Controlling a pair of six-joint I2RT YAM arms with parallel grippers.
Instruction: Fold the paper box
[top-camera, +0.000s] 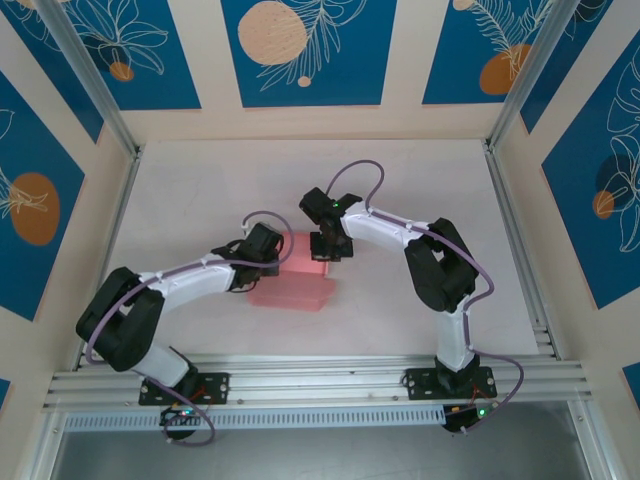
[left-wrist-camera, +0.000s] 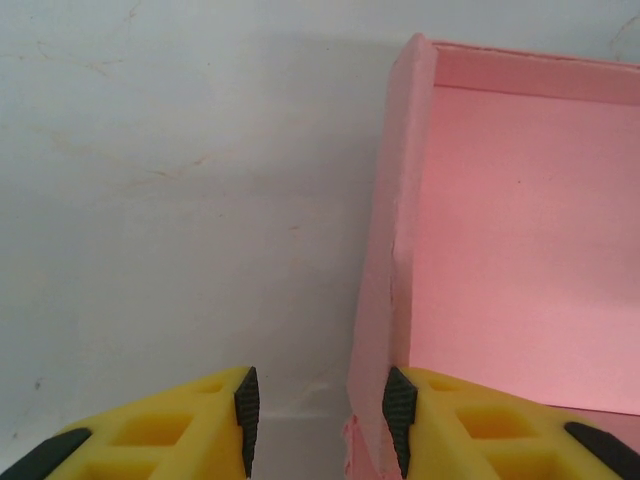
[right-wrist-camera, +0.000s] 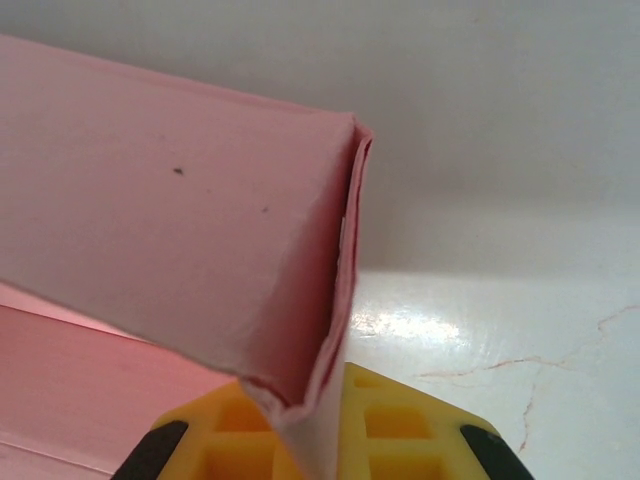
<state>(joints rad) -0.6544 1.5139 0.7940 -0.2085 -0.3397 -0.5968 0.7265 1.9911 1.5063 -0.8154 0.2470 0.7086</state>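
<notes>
The paper box is lying on the white bench about midway between the two arms, with part of its pale pink card standing up as walls. From above, the left fingers are reaching in at the box's left side and the right fingers are coming down on its far part, so the two arm ends are working near each other over the card. In the left wrist camera the left fingers are standing spread, with an upright side wall of the box between them. The wall's near end is resting against the black pad of the finger on the box's side, while a strip of bare bench is showing between the wall and the other pad. The box's inner face is stretching away beyond that wall, and a second wall is running along its far edge. In the right wrist camera the right fingers are pressing together on a doubled flap of the pink card, pinching it. The flap is rising tilted away from them, its folded edge is facing the bench side, and a flatter pink panel is lying below it.
</notes>
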